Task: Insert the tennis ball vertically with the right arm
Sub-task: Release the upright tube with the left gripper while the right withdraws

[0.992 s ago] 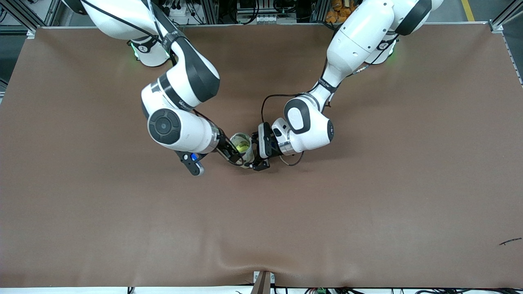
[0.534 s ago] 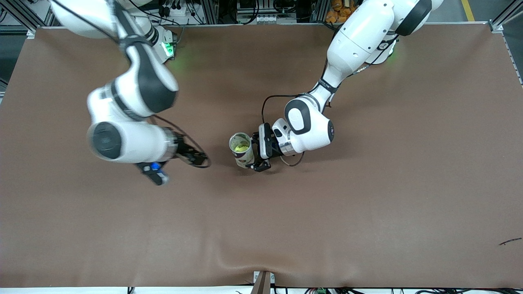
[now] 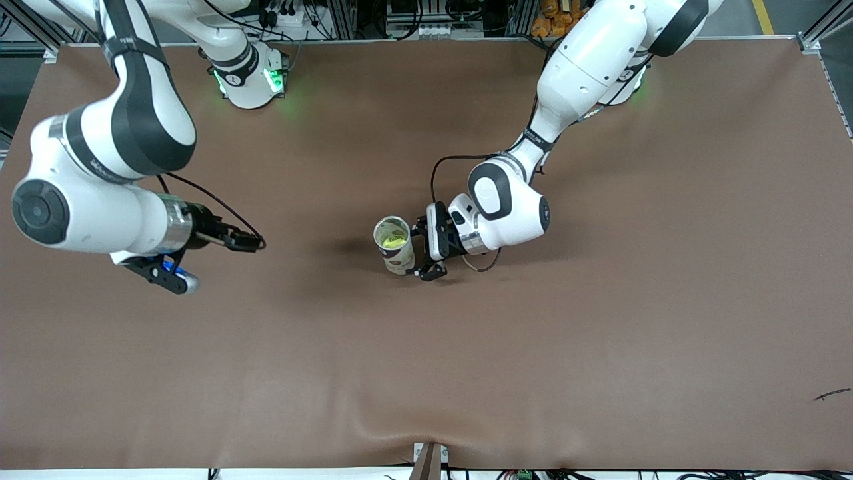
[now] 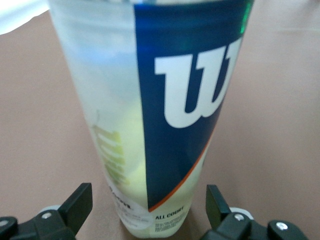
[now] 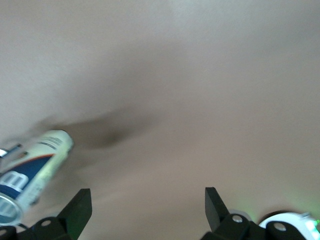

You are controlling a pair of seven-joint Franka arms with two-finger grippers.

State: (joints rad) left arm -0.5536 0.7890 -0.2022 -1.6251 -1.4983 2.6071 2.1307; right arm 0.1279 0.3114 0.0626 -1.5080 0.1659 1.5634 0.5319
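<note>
A clear tennis ball can point(image 3: 394, 245) with a blue label stands upright in the middle of the table. The yellow tennis ball point(image 3: 393, 241) lies inside it. My left gripper point(image 3: 420, 252) is low at the can's base and open, one finger on each side with a gap to the wall. In the left wrist view the can point(image 4: 165, 100) fills the space between the left gripper's point(image 4: 148, 200) fingers, and the ball point(image 4: 125, 125) shows through the wall. My right gripper point(image 3: 248, 243) is open and empty over bare table toward the right arm's end. The right wrist view shows the right gripper point(image 5: 147, 200) and the can point(image 5: 32, 165) far off.
The brown table cover point(image 3: 600, 347) runs wide on every side of the can. A small dark scrap point(image 3: 832, 395) lies near the table's corner nearest the front camera at the left arm's end. Both arm bases stand along the table's farthest edge.
My right arm has swung away from the can toward its own end of the table, its gripper open and empty. The left gripper and the can have stayed in place.
</note>
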